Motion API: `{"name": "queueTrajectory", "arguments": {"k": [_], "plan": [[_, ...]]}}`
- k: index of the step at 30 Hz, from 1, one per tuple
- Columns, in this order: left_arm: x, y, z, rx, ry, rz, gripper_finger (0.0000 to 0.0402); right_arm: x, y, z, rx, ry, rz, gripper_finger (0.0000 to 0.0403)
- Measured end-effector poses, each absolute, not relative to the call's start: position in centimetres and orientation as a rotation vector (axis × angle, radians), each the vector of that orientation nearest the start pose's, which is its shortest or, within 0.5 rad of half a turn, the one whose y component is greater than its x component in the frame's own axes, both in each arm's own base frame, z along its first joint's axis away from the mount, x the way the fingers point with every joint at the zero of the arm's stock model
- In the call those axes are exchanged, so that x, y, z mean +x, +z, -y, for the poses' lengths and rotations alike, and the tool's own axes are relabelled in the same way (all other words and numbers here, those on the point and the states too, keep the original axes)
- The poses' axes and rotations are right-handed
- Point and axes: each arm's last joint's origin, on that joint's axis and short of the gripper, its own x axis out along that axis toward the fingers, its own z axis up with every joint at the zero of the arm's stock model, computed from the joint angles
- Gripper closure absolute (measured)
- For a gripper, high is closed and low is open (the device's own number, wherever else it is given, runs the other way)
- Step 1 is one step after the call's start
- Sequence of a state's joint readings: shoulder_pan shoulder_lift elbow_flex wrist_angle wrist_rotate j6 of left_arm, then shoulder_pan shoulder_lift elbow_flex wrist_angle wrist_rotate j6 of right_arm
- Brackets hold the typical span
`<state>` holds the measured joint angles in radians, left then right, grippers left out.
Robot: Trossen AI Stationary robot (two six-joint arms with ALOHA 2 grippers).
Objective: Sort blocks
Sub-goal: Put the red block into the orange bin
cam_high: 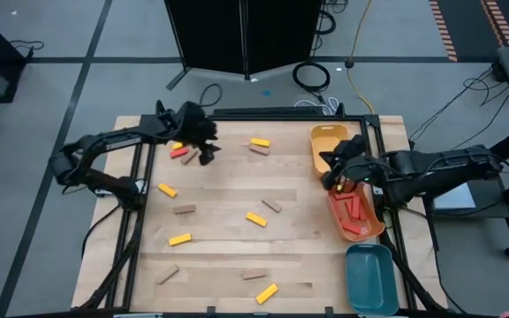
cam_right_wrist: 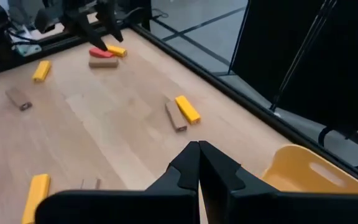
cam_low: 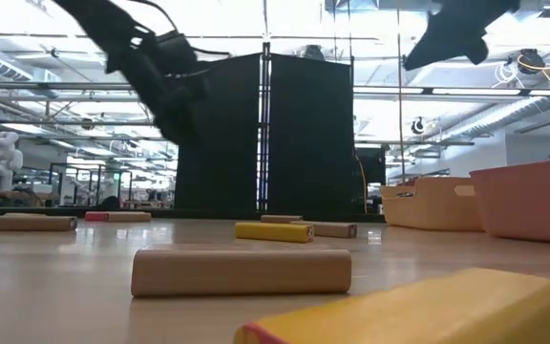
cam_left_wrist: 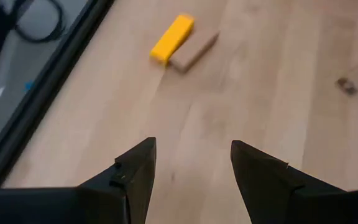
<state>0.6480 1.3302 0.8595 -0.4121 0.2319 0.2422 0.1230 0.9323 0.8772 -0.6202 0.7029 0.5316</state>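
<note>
— Wooden boards make up the table [cam_high: 228,199], framed by dark rails; beyond it the low view shows a bright hall and a tall black cabinet [cam_low: 265,134]. Where are the blocks?

— Scattered over the table; a red block [cam_high: 179,153] lies near the far left corner, touching a yellow block [cam_high: 177,146] and just beside a tan block [cam_high: 190,159]. Another yellow one [cam_high: 260,142] touches a tan one [cam_high: 258,150] farther along the far edge — the left wrist view shows that same pair lying ahead. More yellow and tan bars are spread across the middle and the near side.

— And the left gripper [cam_high: 207,152]?

— It hangs above the far left part of the table, just beside the red block; its fingers [cam_left_wrist: 135,168] stand apart with nothing between them, only bare wood below.

— The right gripper [cam_high: 332,182]?

— Its fingers are pressed together, empty; it sits at the right edge, between the yellow tray [cam_high: 325,146] and the orange tray [cam_high: 365,228].

— What is in the trays?

— Several red blocks [cam_high: 353,210] lie in the orange tray; the teal tray [cam_high: 371,276] stands at the near right corner; I cannot tell whether the yellow tray holds anything.
</note>
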Motion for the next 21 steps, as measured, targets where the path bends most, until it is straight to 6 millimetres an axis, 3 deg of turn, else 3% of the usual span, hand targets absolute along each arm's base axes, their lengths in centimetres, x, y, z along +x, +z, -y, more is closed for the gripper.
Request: {"name": "queueTrajectory", "arguments": {"k": [5, 11, 16, 21], "plan": [[19.6, 22.3, -15.0, -0.226, 0.518, -0.852, 0.0199, 20.7, 29.4, -0.7, 0.213, -0.7, -0.473, 0.0403], [18.1, 21.0, -14.6, -0.33, 0.776, -1.028, 0.0198, 23.2, 27.4, -1.1, 0.196, -0.662, -0.549, 0.0403], [17.6, 20.0, -14.9, -0.305, 0.902, -1.151, 0.0198, 24.4, 25.7, -1.3, 0.166, -0.648, -0.631, 0.0403], [17.5, 18.2, -15.5, -0.317, 0.88, -1.282, 0.0198, 25.3, 24.4, -1.3, 0.091, -0.644, -0.701, 0.0403]]}}
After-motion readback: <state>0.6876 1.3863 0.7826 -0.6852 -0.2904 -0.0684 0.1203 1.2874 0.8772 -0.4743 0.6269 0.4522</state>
